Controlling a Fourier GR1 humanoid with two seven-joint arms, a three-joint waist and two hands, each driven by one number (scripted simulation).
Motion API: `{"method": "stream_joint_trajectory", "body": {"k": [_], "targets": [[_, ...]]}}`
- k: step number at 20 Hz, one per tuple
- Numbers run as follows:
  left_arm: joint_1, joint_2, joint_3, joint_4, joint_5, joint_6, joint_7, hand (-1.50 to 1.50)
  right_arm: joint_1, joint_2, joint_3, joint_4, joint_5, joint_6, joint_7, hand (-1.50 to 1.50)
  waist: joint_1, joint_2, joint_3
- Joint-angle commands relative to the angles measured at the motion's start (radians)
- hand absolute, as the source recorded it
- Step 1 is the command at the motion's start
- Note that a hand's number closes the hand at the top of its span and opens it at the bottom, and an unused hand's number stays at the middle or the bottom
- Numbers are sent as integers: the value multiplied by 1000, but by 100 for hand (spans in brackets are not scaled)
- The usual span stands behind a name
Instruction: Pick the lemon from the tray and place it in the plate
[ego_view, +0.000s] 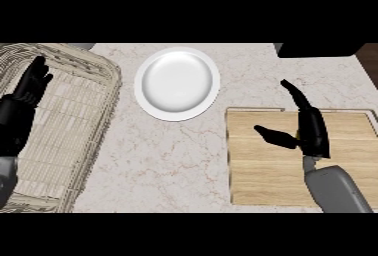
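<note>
Wicker basket (81, 125) lies left of the white plate (177, 83). I see my right hand (310, 127) over the wooden tray (273, 175), fingers spread, holding nothing; left hand (26, 95) rests, fingers straight.

Plate (177, 83): glossy white, smooth, ceramic-looking. Tray (266, 190): pale wood, matt, visible grain. Basket (96, 125): woven wicker, rough, cream. Counter (170, 160): marble-patterned stone, smooth, veined. Hands: matt black; forearms grey.
</note>
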Motion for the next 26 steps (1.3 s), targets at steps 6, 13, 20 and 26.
{"method": "stream_joint_trajectory", "body": {"k": [6, 13, 20, 26], "targets": [[20, -123, -77, 79, 40, 11, 49, 0, 64, -55, 101, -14, 320, -137, 103, -150, -22, -2, -26], [16, -93, -75, 63, 60, 17, 57, 0, 5, -145, 95, -184, 486, 35, 394, -150, -35, -12, -31], [20, -90, -110, 60, 48, 52, 73, 0, 36, -185, 146, -287, 521, 376, 696, -150, -52, -10, -32], [39, -118, -137, 52, 36, 80, 38, 0, -7, -166, 160, -415, 484, 623, 916, -150, -24, -5, -28]]}}
